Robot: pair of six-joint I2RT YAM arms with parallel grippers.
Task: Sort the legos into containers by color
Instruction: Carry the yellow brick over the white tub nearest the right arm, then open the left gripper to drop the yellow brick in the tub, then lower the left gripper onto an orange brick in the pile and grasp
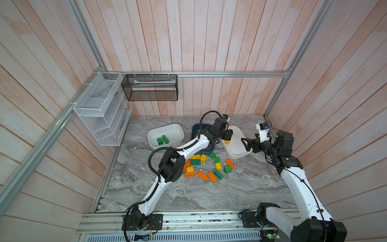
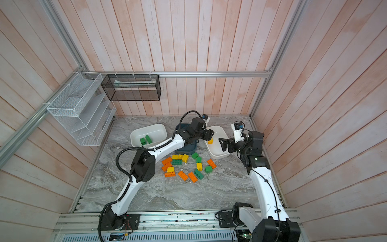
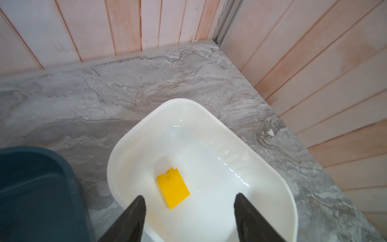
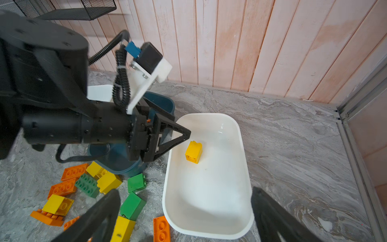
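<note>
Yellow plastic brick [image 3: 173, 188] lies in white plastic tub [image 3: 136, 146] beneath left end effector [image 3: 189, 195].
Release step: jaws apart, empty. Next probably means reaching for loose bricks [image 1: 218, 166] on the surface [image 3: 146, 83].

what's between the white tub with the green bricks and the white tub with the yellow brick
The dark teal-blue rounded plastic tub, partly hidden under the left arm, seen in both top views.

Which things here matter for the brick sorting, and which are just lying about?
For the job:
- loose bricks in orange, yellow and green
- left-side white tub holding two green bricks
- dark blue tub
- right-side white tub holding one yellow brick
- left gripper, open above that tub

Just lying about:
- white wire rack
- black mesh basket
</note>
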